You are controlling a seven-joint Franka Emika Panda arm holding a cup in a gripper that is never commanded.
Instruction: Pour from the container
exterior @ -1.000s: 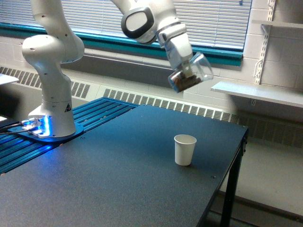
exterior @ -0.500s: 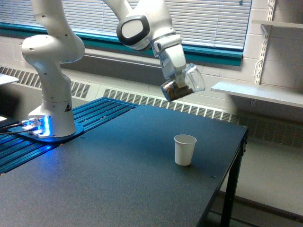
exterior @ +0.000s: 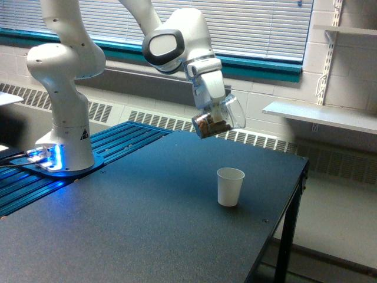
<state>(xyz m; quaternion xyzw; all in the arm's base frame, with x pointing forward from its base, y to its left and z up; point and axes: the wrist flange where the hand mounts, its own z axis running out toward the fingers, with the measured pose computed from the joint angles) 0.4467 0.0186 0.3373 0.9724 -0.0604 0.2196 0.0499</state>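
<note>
The gripper (exterior: pixel 217 119), clamped on the tipped clear cup (exterior: pixel 219 119), hangs above the white cup (exterior: pixel 230 186) near the table's (exterior: pixel 147 224) right edge, so I think it must tip more to pour.

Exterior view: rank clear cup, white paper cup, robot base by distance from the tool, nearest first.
1. Clear see-through cup with brown bits: held in the tool.
2. White paper cup: on the table, below the tool.
3. White robot base with blue light: far toward the view's left.

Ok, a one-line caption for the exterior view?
Gripper holds a tilted clear cup of brown bits above the table, near a white paper cup.
</note>
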